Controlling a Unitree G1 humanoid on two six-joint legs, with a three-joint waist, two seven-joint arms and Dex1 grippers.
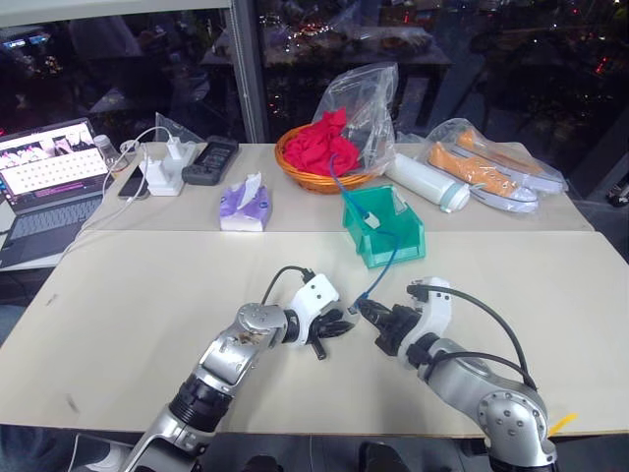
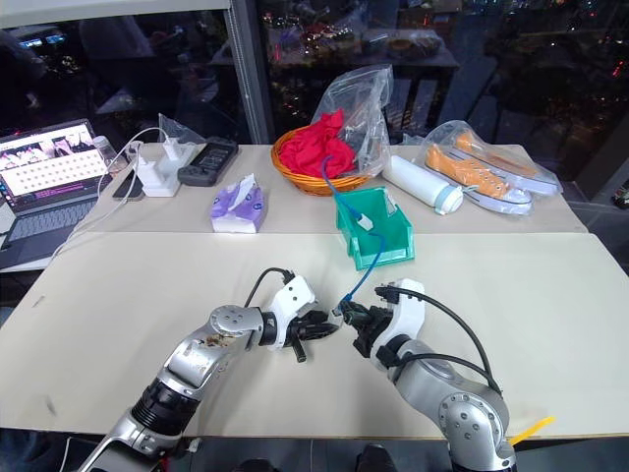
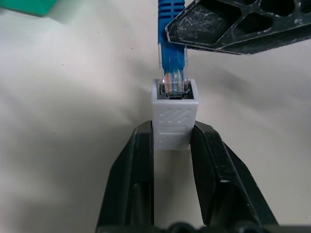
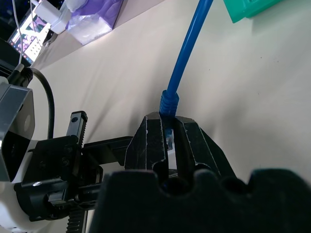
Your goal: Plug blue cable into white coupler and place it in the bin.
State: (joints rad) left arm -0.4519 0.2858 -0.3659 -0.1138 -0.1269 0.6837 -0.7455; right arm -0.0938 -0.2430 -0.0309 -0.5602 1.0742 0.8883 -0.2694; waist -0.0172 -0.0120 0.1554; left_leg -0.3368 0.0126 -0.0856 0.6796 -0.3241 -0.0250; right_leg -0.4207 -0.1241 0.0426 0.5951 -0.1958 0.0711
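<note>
My left gripper (image 3: pixel 174 132) is shut on the white coupler (image 3: pixel 174 114), a small boxy piece with its dark socket facing away from the wrist. The clear plug of the blue cable (image 3: pixel 171 58) sits in the mouth of that socket. My right gripper (image 4: pixel 168 124) is shut on the blue cable (image 4: pixel 187 53) just behind the plug. In the head views both grippers meet low over the front table, left (image 1: pixel 334 329) and right (image 1: pixel 371 313). From there the cable (image 1: pixel 381 270) climbs into the teal bin (image 1: pixel 411 244) behind them and on toward the basket.
An orange wicker basket (image 1: pixel 319 157) with red cloth stands behind the bin, under a plastic bag. A white bottle (image 1: pixel 428 182) and bagged shoes (image 1: pixel 486 167) lie at the back right. A tissue pack (image 1: pixel 244 206), white charger (image 1: pixel 165 169), black device (image 1: pixel 209 160) and laptop (image 1: pixel 49 182) are at the back left.
</note>
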